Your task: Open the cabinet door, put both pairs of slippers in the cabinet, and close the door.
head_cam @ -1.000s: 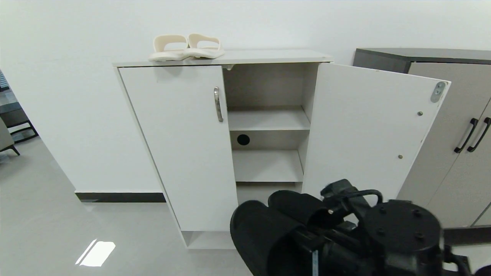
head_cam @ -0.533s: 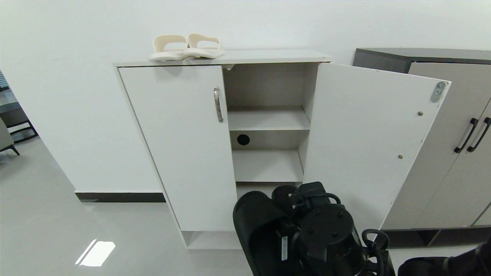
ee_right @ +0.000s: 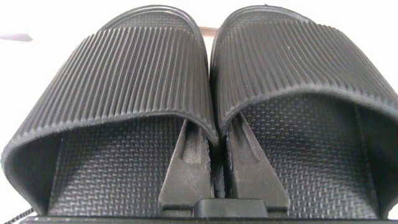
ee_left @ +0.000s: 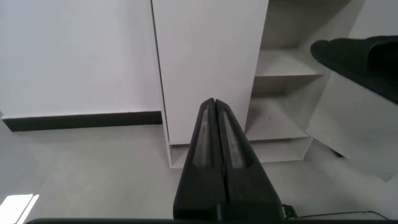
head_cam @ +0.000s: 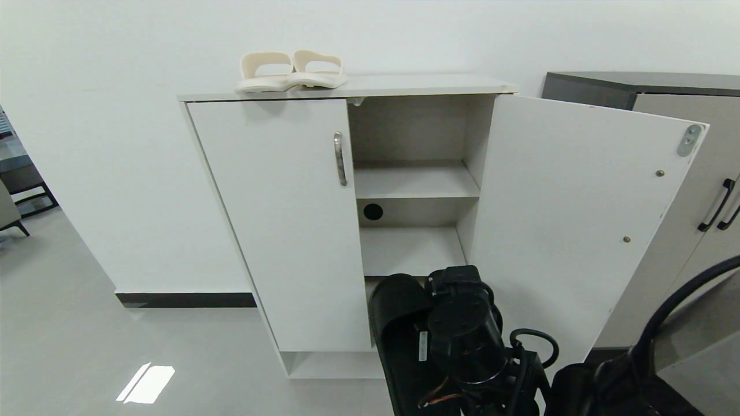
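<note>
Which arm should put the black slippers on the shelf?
Right. The right gripper is shut on the black slippers and holds them in front of the open side, close to the shelf. The left gripper is shut and empty, pointing toward the closed door.

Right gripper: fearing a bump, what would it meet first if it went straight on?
The right gripper, leading with the black slippers, would probably reach the cabinet's lower shelf; depth is unclear.

Head view faces cabinet (head_cam: 277, 219); left wrist shares it
</note>
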